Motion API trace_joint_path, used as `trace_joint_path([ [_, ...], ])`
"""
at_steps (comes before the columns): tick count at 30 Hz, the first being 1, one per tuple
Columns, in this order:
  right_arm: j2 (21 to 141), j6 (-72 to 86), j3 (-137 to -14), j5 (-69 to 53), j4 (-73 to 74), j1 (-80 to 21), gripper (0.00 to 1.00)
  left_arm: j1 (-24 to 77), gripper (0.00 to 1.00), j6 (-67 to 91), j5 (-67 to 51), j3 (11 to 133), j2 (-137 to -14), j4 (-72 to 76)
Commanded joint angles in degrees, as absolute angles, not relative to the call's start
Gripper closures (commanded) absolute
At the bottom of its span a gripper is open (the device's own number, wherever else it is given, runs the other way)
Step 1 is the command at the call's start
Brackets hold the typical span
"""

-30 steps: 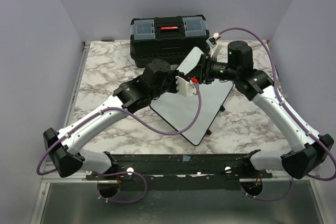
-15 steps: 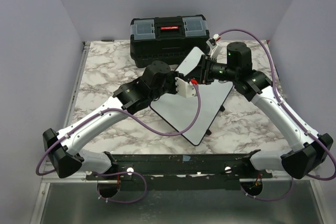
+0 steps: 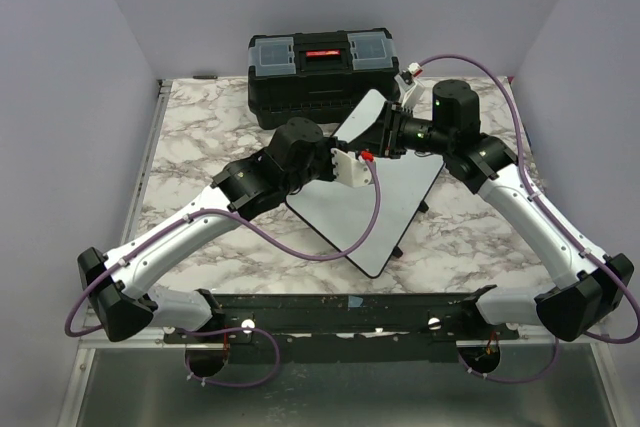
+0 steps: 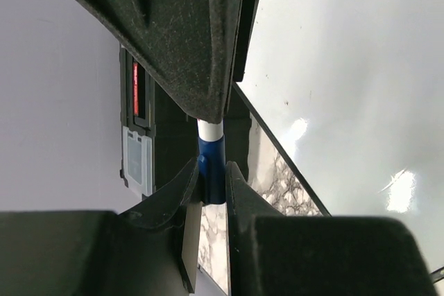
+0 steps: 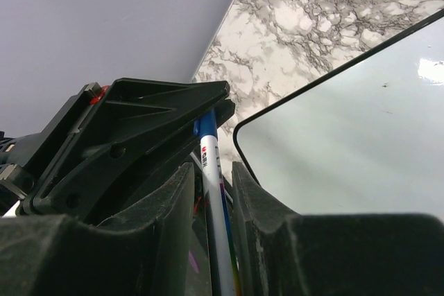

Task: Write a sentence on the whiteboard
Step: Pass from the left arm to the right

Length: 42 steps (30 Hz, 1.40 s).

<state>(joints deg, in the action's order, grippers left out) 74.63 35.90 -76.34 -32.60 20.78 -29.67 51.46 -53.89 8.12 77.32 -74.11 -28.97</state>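
Lying slantwise on the marble worktop (image 3: 200, 137), the whiteboard (image 3: 400, 197) filled the frame's centre, blank, directly beneath both arms, equally near either. Above its upper half the marker (image 4: 211, 164) ran lengthwise from one arm to the other. The left fingers (image 4: 173, 202) were clamped on its blue end. The right fingers (image 5: 177, 199) flanked the white barrel closely, grip uncertain.

far corner of whiteboard (image 3: 385, 212): blocked, toolbox (image 3: 320, 72) sits right behind it
above far half: left gripper (image 3: 367, 156) pinched on one marker (image 4: 211, 161) and right gripper still closing on it, no lane between them
far-left edge: left arm (image 3: 250, 179) lies across it
near half: purple cable (image 3: 377, 209) loops over, otherwise free
left of whiteboard: bare table (image 3: 200, 137), widest lane
right corner: right arm (image 3: 500, 182) close alongside
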Motion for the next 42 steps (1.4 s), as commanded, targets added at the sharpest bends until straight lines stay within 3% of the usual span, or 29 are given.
trace_joint_path([
  [1,75.87,36.75,-75.24,-31.72,18.02,-30.15,0.70,53.09,1.00,-53.25,5.01,78.20,-72.60,-27.38],
  [11,75.99,36.87,-74.20,-32.40,17.58,-30.10,0.99,53.26,1.00,-52.32,5.02,78.03,-72.43,-26.83],
  [17,74.20,35.09,-73.71,-29.64,18.11,-30.11,0.99,53.20,0.97,-52.54,8.84,74.81,-70.95,-21.26],
  [18,73.97,34.57,-74.14,-28.61,18.90,-30.13,0.99,53.17,0.91,-52.64,9.89,74.02,-70.69,-20.29],
  [21,73.17,32.50,-74.90,-23.86,21.51,-30.15,0.99,52.83,0.49,-51.10,12.76,71.31,-69.56,-15.64],
  [24,71.37,30.84,-74.36,-17.63,22.86,-30.09,0.99,52.52,0.20,-47.41,15.06,68.49,-67.93,-11.15],
  [25,70.64,30.46,-74.08,-14.51,23.30,-30.13,0.99,52.31,0.15,-46.00,15.81,68.03,-67.62,-10.16],
  [35,68.15,25.85,-74.28,8.37,24.97,-29.95,0.99,51.42,0.08,-20.89,10.78,71.69,-67.02,-14.60],
  [42,69.29,22.98,-77.45,18.34,23.84,-29.39,0.99,51.65,0.19,5.65,-7.49,73.65,-71.40,-14.45],
])
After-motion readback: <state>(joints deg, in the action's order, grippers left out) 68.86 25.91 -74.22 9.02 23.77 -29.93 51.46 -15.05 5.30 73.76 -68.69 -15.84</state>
